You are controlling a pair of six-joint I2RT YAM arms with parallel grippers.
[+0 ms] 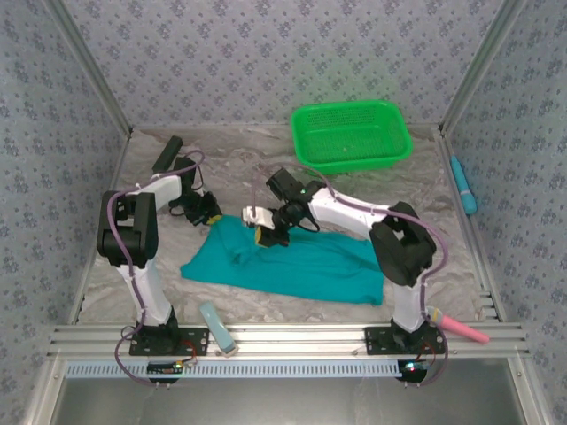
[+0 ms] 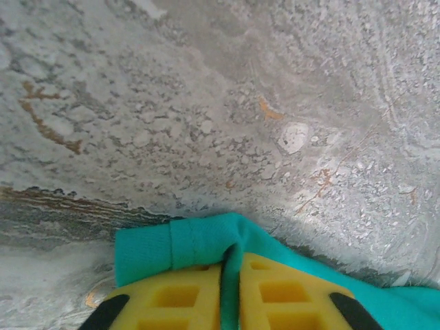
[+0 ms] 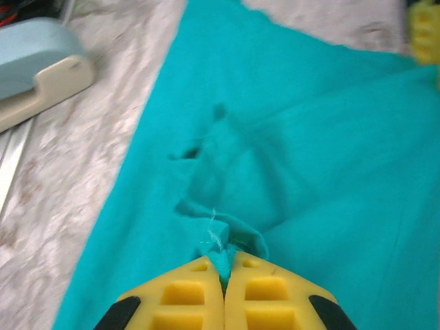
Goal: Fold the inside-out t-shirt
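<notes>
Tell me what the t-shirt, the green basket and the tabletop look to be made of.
The t-shirt looks like soft matte knit cloth: it drapes, creases and shows a folded hem. The basket looks like rigid, slightly glossy plastic, with moulded mesh walls. The tabletop has a marbled grey pattern; stone, laminate or printed sheet cannot be told.

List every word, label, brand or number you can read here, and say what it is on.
No text can be read.
No tag shows on the t-shirt.
The green basket and the table bear no lettering that shows.
</notes>
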